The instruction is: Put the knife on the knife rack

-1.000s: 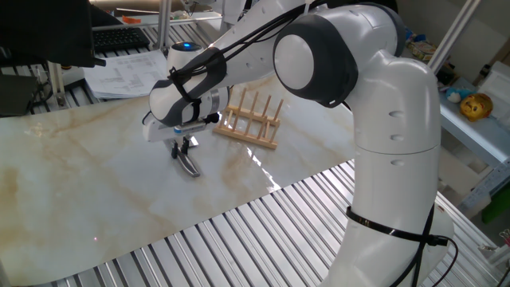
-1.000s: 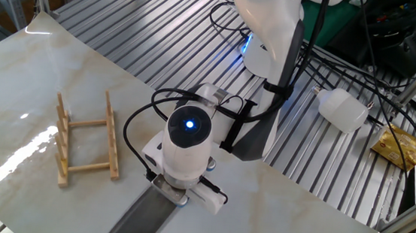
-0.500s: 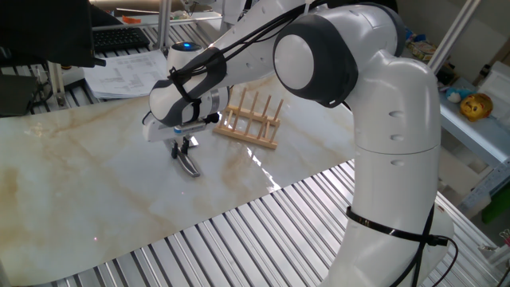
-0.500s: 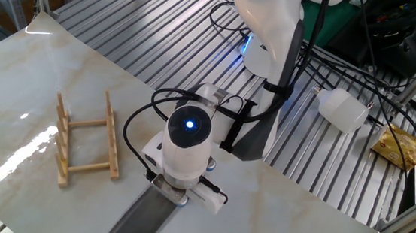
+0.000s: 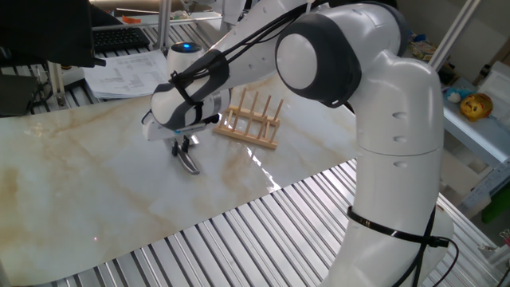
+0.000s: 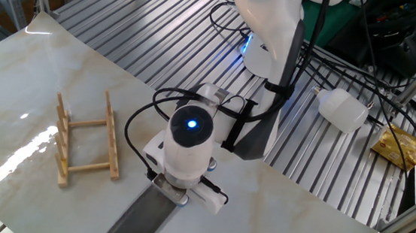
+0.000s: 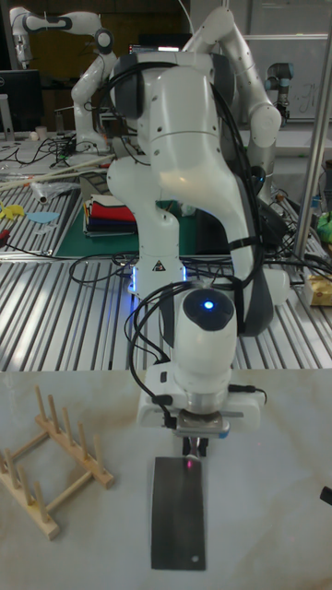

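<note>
The Panda's gripper (image 5: 186, 148) hangs directly over the handle end of the knife (image 7: 179, 510), which lies flat on the marble bench (image 5: 72, 183) near its middle; the jaws have closed on the handle. The knife rack (image 6: 84, 146) stands apart, closer to the bench edge. A square, firm hold on the rounded handle looks essential before lifting.

A marble-look tabletop (image 5: 80, 183) is seen, with the knife (image 7: 179, 512) laid flat on it and the knife rack (image 7: 51, 458) parked just beside.
</note>
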You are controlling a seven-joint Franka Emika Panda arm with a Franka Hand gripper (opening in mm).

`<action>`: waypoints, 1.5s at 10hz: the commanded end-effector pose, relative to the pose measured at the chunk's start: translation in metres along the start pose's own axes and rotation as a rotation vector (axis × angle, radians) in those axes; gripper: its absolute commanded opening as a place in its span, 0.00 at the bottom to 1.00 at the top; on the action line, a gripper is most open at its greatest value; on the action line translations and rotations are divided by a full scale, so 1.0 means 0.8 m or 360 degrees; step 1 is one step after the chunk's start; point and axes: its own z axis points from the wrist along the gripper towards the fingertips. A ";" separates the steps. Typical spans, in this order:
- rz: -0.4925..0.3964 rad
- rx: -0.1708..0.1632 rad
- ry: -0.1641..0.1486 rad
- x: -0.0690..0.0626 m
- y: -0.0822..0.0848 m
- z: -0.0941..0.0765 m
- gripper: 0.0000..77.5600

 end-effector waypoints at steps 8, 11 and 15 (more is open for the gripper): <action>0.0262 0.0023 -0.0159 -0.020 -0.021 -0.076 0.03; 0.0394 0.0010 -0.0199 -0.025 -0.027 -0.102 0.03; 0.0539 0.0007 -0.0253 -0.032 -0.039 -0.135 0.03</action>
